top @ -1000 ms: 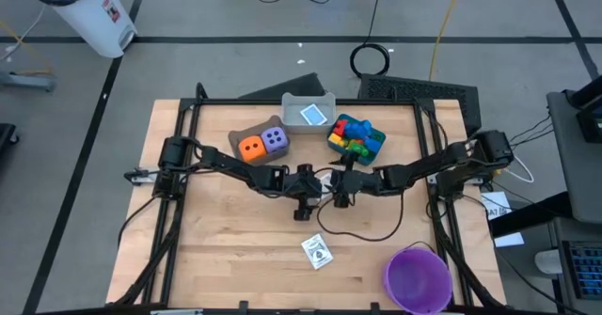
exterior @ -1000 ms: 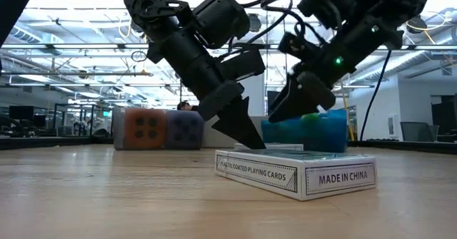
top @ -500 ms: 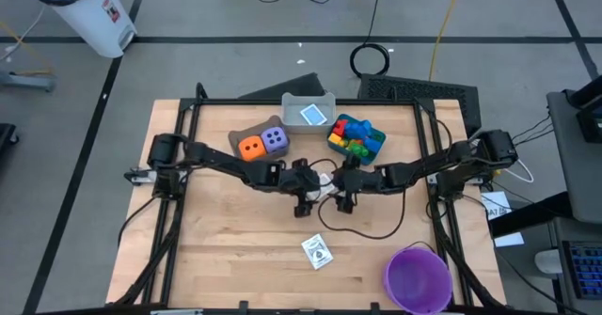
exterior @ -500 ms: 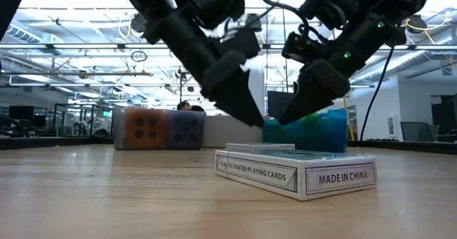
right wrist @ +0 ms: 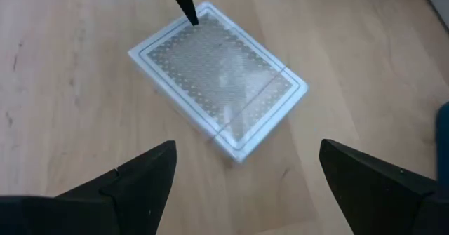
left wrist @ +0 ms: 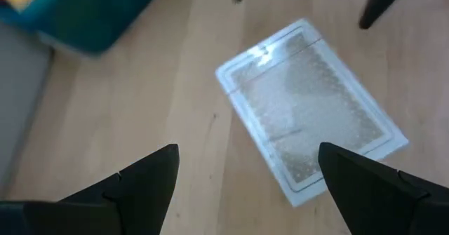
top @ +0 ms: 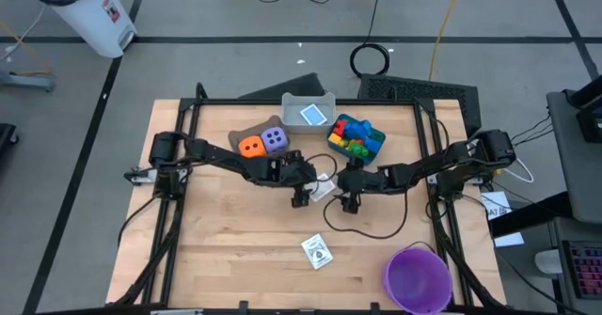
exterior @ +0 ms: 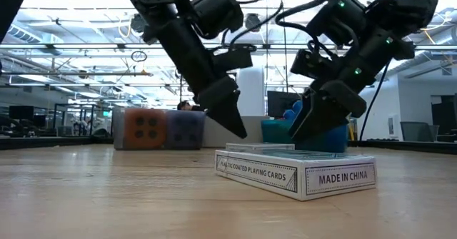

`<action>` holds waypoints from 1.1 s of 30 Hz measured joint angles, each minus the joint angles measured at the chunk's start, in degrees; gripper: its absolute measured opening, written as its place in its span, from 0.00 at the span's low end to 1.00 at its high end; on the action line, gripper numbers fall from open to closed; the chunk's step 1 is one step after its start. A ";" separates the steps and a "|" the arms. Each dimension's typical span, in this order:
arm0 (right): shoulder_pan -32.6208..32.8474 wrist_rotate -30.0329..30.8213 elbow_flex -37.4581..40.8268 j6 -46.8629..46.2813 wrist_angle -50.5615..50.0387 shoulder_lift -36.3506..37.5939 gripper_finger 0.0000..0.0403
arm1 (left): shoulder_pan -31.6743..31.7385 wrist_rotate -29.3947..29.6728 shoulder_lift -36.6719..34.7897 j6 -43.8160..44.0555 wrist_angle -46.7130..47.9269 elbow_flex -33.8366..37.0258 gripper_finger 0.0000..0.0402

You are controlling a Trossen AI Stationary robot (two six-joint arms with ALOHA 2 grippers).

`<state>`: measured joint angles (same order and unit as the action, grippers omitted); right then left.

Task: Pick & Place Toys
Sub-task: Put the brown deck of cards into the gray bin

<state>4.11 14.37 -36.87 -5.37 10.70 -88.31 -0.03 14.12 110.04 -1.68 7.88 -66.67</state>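
box (exterior: 296, 173): "PLASTIC COATED PLAYING CARDS", "MADE IN CHINA" | my left gripper (top: 303, 195); right gripper (top: 349, 198): both spread wide, over deck (top: 323, 188)

Even, bright light is falling from above on the pale wooden table (top: 235, 230), and the shadows under the two dark arms are staying soft and short. In the low view, strong backlight from the ceiling lamps and windows at the top of the frame is turning the arms into dark silhouettes. In the left wrist view, glare is shining on the wrapped white pack of cards (left wrist: 309, 112), and the whole frame is looking blurred.
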 joint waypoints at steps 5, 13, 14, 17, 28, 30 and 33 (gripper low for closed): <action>-0.19 0.31 1.93 1.34 2.19 -0.02 0.85 | 2.97 -7.90 0.02 8.10 -0.19 0.02 0.86; -0.19 0.37 2.92 7.55 9.12 -2.44 0.85 | 3.21 -11.12 1.09 11.51 -2.17 0.02 0.86; -0.17 0.35 2.98 7.73 9.66 -3.14 0.85 | 3.21 -11.49 1.73 11.53 -2.18 0.02 0.86; -0.17 0.33 2.88 8.46 12.10 -6.22 0.85 | 3.11 -12.98 3.27 12.45 -3.58 0.00 0.86; -0.26 3.64 2.91 11.08 14.81 -7.60 0.85 | 2.91 -22.69 4.66 13.78 -11.45 0.09 0.86; -0.25 3.72 2.92 10.88 14.81 -7.56 0.85 | 2.77 -22.91 4.58 13.85 -13.45 0.07 0.86; -0.25 3.89 2.92 10.59 14.81 -7.56 0.85 | 2.80 -23.40 4.55 14.99 -15.41 0.02 0.86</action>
<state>3.86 18.26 -33.95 5.21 25.52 -95.88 2.76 -9.28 114.59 13.31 -7.54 -66.65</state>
